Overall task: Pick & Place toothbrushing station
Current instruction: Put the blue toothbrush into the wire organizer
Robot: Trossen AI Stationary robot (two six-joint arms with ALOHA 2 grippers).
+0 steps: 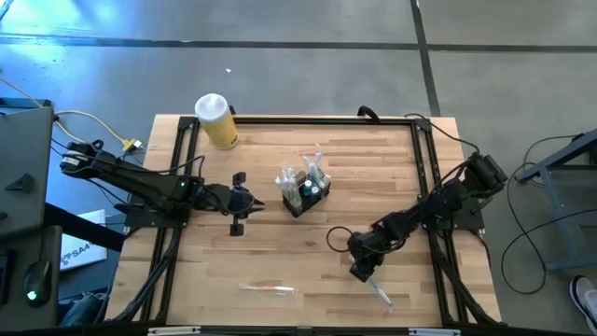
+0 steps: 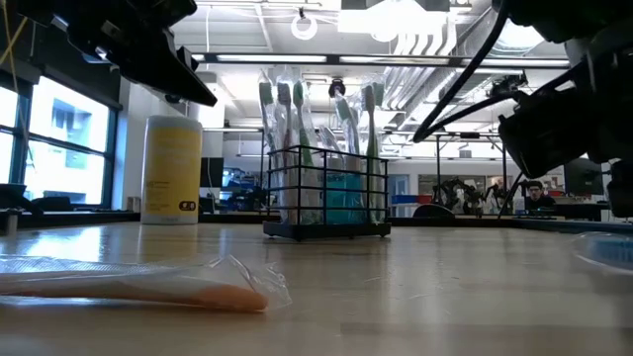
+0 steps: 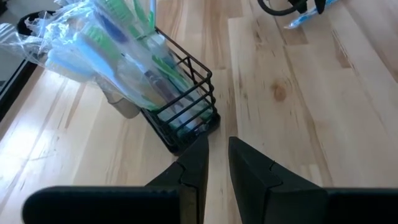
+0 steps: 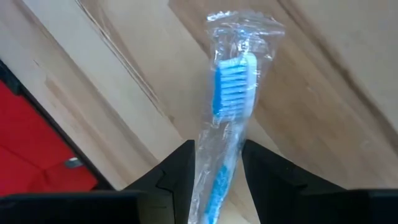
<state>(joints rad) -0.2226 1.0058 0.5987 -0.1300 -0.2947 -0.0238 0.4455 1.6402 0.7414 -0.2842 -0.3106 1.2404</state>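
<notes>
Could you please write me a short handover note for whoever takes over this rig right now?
Right tool: part open around a wrapped blue toothbrush, low over the table's near right.
Left tool: narrow gap, empty, left of the black caddy.
Done: caddy at mid-table already holds several wrapped brushes.
Left: put the blue toothbrush in the caddy; a wrapped orange toothbrush lies at the near edge. Yellow jar at the far left.

1. Yellow jar (image 2: pixel 171 169), at about ten o'clock from the toothbrushing station (image 2: pixel 327 188) on the desk: it carries a small dark label patch near its base, but the printing is too small to read.
2. White sheet (image 1: pixel 78 248) beside the desk at eight o'clock: dark letters, possibly "SAA", cut off and uncertain.
3. Nothing else carries legible text, numbers or brands.
</notes>
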